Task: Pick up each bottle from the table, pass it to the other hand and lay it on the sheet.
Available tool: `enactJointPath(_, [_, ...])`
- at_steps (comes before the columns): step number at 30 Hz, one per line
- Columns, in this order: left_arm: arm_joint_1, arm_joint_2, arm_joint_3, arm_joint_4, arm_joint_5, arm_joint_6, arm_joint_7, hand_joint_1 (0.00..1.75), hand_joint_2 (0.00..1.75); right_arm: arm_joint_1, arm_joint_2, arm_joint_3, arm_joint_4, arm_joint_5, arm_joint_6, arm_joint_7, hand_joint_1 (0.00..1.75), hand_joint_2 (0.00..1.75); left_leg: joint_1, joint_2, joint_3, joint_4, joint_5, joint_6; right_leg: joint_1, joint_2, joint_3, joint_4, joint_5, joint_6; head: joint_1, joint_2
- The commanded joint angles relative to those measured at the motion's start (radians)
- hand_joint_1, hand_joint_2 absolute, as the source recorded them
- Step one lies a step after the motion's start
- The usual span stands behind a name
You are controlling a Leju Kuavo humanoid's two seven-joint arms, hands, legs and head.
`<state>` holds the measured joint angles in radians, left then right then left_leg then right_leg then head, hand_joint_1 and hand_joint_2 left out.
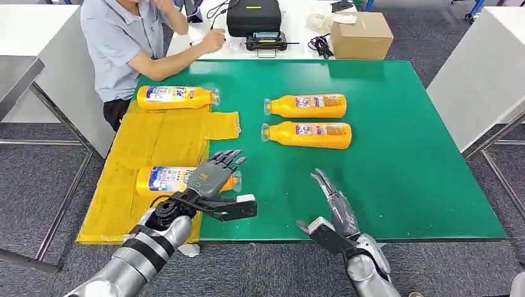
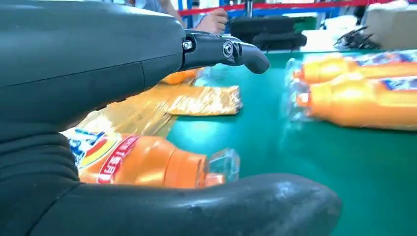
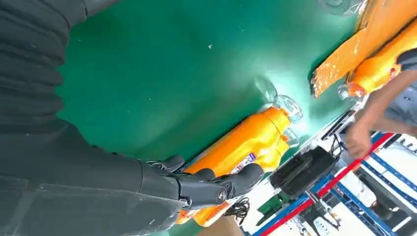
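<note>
while over the sheet (image 1: 155,139), left hand (image 1: 213,176) spread above a bottle (image 1: 162,179), right hand (image 1: 334,201) empty

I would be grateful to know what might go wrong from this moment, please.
1. The near orange plastic bottle lies by the yellow sheet's edge; the left hand above it might nudge it off.
2. The two orange bottles on the green mat lie close together; the right hand reaching one may knock the other.

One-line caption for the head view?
Left hand hovers over a bottle on the yellow sheet; right hand open, empty.
</note>
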<state>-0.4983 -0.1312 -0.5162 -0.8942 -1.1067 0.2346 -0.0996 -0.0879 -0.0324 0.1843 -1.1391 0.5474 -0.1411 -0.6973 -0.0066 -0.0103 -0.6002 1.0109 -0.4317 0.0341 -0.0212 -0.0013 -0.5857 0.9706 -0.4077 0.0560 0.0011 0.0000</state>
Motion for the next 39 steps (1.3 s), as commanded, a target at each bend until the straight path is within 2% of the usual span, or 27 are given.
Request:
enactJointPath(1, [0.046, 0.042, -0.08, -0.134, -0.012, 0.112, 0.0, 0.0, 0.0, 0.012, -0.002, -0.024, -0.011, -0.005, -0.02, -0.001, 0.0, 1.75, 0.001, 0.002, 0.003, 0.0, -0.001, -0.002, 0.001, 0.001, 0.002, 0.0, -0.001, -0.003, 0.0, 0.0])
enactJointPath(4, [0.145, 0.03, -0.069, -0.268, 0.023, 0.249, -0.04, 0.0, 0.0, 0.052, 0.002, -0.027, -0.091, -0.068, -0.062, -0.001, 0.0, 1.75, 0.001, 0.001, 0.002, 0.0, -0.001, -0.002, 0.001, 0.001, 0.002, 0.0, -0.001, -0.002, 0.0, 0.0])
enactJointPath(5, [0.173, 0.028, -0.071, -0.306, 0.031, 0.282, -0.051, 0.0, 1.75, 0.063, 0.007, -0.031, -0.113, -0.076, -0.077, -0.001, 0.0, 1.75, 0.001, 0.002, 0.004, 0.0, -0.003, -0.002, 0.001, 0.001, 0.003, 0.0, -0.002, -0.003, 0.0, 0.0])
enactJointPath(6, [0.219, 0.015, -0.068, -0.356, 0.092, 0.333, -0.097, 0.0, 1.75, 0.083, 0.022, -0.046, -0.16, -0.119, -0.083, -0.001, 0.0, 1.75, 0.001, 0.002, 0.003, 0.0, -0.003, -0.002, 0.001, 0.001, 0.002, 0.0, -0.002, -0.002, 0.0, 0.0])
enactJointPath(7, [0.262, 0.003, -0.075, -0.395, 0.177, 0.383, -0.177, 0.0, 1.75, 0.098, 0.039, -0.065, -0.199, -0.2, -0.041, -0.001, 0.0, 1.75, 0.0, 0.002, 0.001, 0.0, -0.002, -0.001, 0.0, 0.001, 0.001, 0.0, -0.001, -0.002, 0.0, 0.0])
enactJointPath(9, [0.342, -0.025, -0.101, -0.447, 0.372, 0.407, -0.289, 0.0, 1.75, 0.128, 0.082, -0.117, -0.251, -0.26, -0.039, -0.001, 0.0, 1.75, 0.0, 0.002, 0.002, 0.0, -0.003, -0.001, 0.0, 0.001, 0.001, 0.0, -0.002, -0.002, 0.0, 0.0])
enactJointPath(10, [0.374, -0.052, -0.101, -0.461, 0.487, 0.464, -0.38, 0.0, 1.75, 0.139, 0.104, -0.141, -0.269, -0.294, -0.029, -0.001, 0.0, 1.75, 0.0, 0.002, 0.0, -0.001, -0.002, -0.001, 0.0, 0.001, -0.001, 0.0, -0.002, -0.001, 0.0, 0.0])
enactJointPath(12, [0.416, -0.099, -0.052, -0.457, 0.495, 0.464, -0.485, 0.0, 1.75, 0.158, 0.117, -0.136, -0.309, -0.253, -0.099, -0.001, 0.0, 1.75, 0.0, 0.001, 0.0, 0.0, -0.003, -0.001, 0.0, 0.0, -0.001, 0.0, -0.002, -0.002, 0.0, 0.0])
enactJointPath(13, [0.414, -0.107, -0.051, -0.43, 0.577, 0.464, -0.5, 0.0, 1.75, 0.167, 0.125, -0.131, -0.327, -0.235, -0.144, -0.001, 0.0, 1.75, 0.001, 0.002, 0.001, 0.001, -0.004, -0.002, 0.001, 0.001, 0.0, 0.0, -0.003, -0.002, 0.0, 0.0])
enactJointPath(15, [0.41, -0.104, -0.048, -0.423, 0.587, 0.464, -0.507, 0.0, 1.75, 0.173, 0.124, -0.125, -0.335, -0.233, -0.148, 0.0, 0.0, 1.75, 0.001, 0.001, -0.001, 0.002, -0.005, -0.002, 0.001, 0.0, -0.001, 0.001, -0.004, -0.003, 0.0, 0.0])
enactJointPath(17, [0.393, -0.076, -0.093, -0.429, 0.767, 0.46, -0.496, 0.0, 1.75, 0.189, 0.092, -0.09, -0.322, -0.041, -0.292, 0.07, 0.0, 1.75, 0.001, 0.001, -0.001, 0.001, -0.004, -0.002, 0.001, 0.0, -0.001, 0.0, -0.003, -0.003, 0.0, 0.0])
enactJointPath(19, [0.419, -0.072, -0.071, -0.48, 0.862, 0.464, -0.51, 0.0, 1.75, 0.204, 0.074, -0.066, -0.296, -0.016, -0.289, 0.155, 0.0, 1.75, 0.001, 0.001, -0.002, -0.001, -0.002, -0.002, 0.001, 0.0, -0.003, -0.001, -0.001, -0.002, 0.0, 0.0])
enactJointPath(25, [0.428, -0.049, -0.087, -0.503, 0.976, 0.418, -0.436, 0.0, 1.75, 0.223, 0.012, -0.048, -0.265, 0.048, -0.272, 0.248, 0.0, 1.75, 0.001, 0.001, -0.002, -0.001, -0.002, -0.001, 0.001, 0.0, -0.002, -0.002, -0.001, -0.002, 0.0, 0.0])
enactJointPath(26, [0.433, -0.049, -0.087, -0.5, 0.987, 0.416, -0.429, 0.0, 1.75, 0.222, 0.011, -0.056, -0.273, 0.013, -0.228, 0.276, 0.0, 1.75, 0.002, 0.002, 0.001, -0.001, -0.003, -0.002, 0.002, 0.0, 0.001, -0.002, -0.002, -0.003, 0.0, 0.0])
enactJointPath(27, [0.437, -0.051, -0.084, -0.497, 1.002, 0.41, -0.414, 0.0, 1.75, 0.222, 0.022, -0.068, -0.278, -0.029, -0.197, 0.298, 0.0, 0.0, 0.001, 0.001, -0.001, -0.001, -0.002, -0.001, 0.001, 0.0, -0.002, -0.002, -0.001, -0.002, 0.0, 0.0])
enactJointPath(31, [0.438, -0.059, -0.083, -0.469, 1.006, 0.423, -0.415, 0.0, 1.75, 0.211, 0.072, -0.086, -0.296, -0.125, -0.146, 0.323, 0.0, 0.0, 0.001, 0.002, 0.001, 0.0, -0.004, -0.003, 0.002, 0.001, 0.0, -0.001, -0.003, -0.003, 0.0, 0.0])
enactJointPath(32, [0.437, -0.063, -0.082, -0.463, 1.009, 0.427, -0.415, 0.0, 0.0, 0.209, 0.084, -0.088, -0.294, -0.099, -0.185, 0.337, 0.0, 0.0, 0.001, 0.003, 0.0, -0.001, -0.003, -0.002, 0.001, 0.002, -0.001, -0.001, -0.002, -0.003, 0.0, 0.0])
enactJointPath(39, [0.436, -0.065, -0.084, -0.461, 1.012, 0.428, -0.414, 0.0, 0.0, 0.206, 0.089, -0.076, -0.293, -0.066, -0.211, 0.352, 0.0, 0.0, 0.001, 0.003, 0.0, 0.0, -0.003, -0.002, 0.002, 0.002, -0.002, -0.001, -0.002, -0.003, 0.0, 0.0])
